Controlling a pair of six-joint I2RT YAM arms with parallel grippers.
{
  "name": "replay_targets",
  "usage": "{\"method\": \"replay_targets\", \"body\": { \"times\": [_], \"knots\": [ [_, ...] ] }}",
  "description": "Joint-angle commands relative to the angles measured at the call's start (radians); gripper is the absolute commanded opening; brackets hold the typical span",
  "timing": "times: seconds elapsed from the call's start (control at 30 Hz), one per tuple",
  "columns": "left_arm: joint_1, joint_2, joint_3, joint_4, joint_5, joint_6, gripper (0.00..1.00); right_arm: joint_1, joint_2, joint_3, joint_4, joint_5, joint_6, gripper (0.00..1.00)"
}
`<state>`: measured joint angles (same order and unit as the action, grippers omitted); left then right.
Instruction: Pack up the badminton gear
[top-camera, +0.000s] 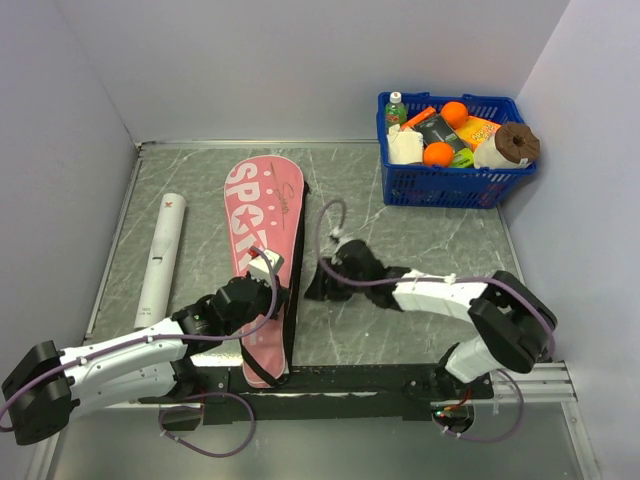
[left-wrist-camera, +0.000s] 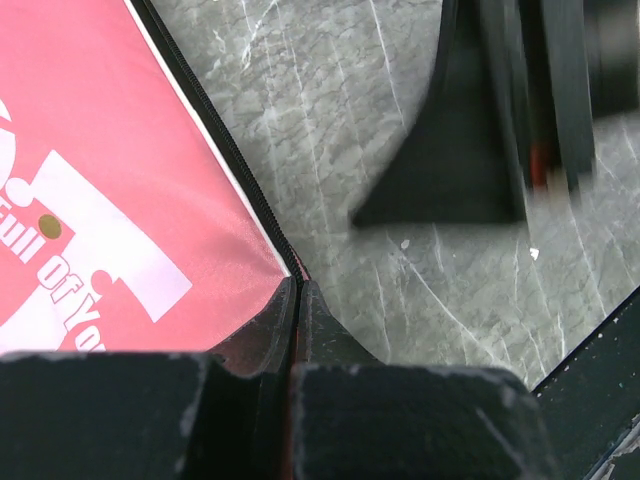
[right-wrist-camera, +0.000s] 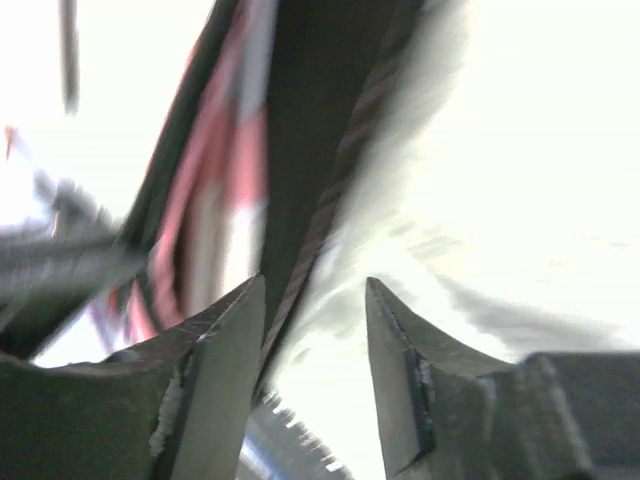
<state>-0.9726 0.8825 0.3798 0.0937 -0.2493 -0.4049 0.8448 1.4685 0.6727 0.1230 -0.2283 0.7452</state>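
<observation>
Pink bag (top-camera: 255, 215): one (white tube (top-camera: 162, 262): one)

A dark grey counter (top-camera: 430, 250), marbled with thin white veins, fills the middle of the overhead view and is closed in on three sides by plain, pale lavender-white walls: the back wall (top-camera: 300, 70) at 12 o'clock, the left wall (top-camera: 50, 150) at 9 o'clock and the right wall (top-camera: 590, 150) at 3 o'clock. A narrow metal trim (top-camera: 113, 240) runs where the counter meets the walls. At 6 o'clock a black strip (top-camera: 350, 450) forms the near edge. The light is soft and even, with only faint shadows; no window shows.
</observation>
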Motion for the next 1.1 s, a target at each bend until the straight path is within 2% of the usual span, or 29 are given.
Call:
{"method": "replay_targets", "body": {
  "times": [0.0,0.2,0.33,0.53,0.87,0.97,1.07],
  "knots": [
    [-0.008,0.007,0.007,0.089,-0.001,0.005,0.01,-0.139,-0.021,0.065,-0.118,0.135,-0.064,0.54],
    [-0.009,0.019,0.007,0.106,0.028,0.009,0.01,-0.245,0.143,0.212,-0.013,0.054,-0.038,0.58],
    [-0.011,0.024,-0.005,0.133,0.056,0.006,0.01,-0.279,0.254,0.296,0.122,-0.015,0.005,0.59],
    [-0.015,0.041,-0.010,0.150,0.071,0.020,0.01,-0.300,0.427,0.482,0.170,-0.045,0.026,0.61],
    [-0.018,0.038,-0.016,0.167,0.096,0.038,0.01,-0.303,0.674,0.763,0.141,-0.089,0.071,0.60],
    [-0.018,0.032,-0.016,0.164,0.100,0.040,0.01,-0.305,0.713,0.807,0.129,-0.086,0.094,0.49],
    [-0.020,0.021,-0.010,0.141,0.090,0.037,0.01,-0.314,0.722,0.827,0.110,-0.074,0.105,0.26]
  ]
}}
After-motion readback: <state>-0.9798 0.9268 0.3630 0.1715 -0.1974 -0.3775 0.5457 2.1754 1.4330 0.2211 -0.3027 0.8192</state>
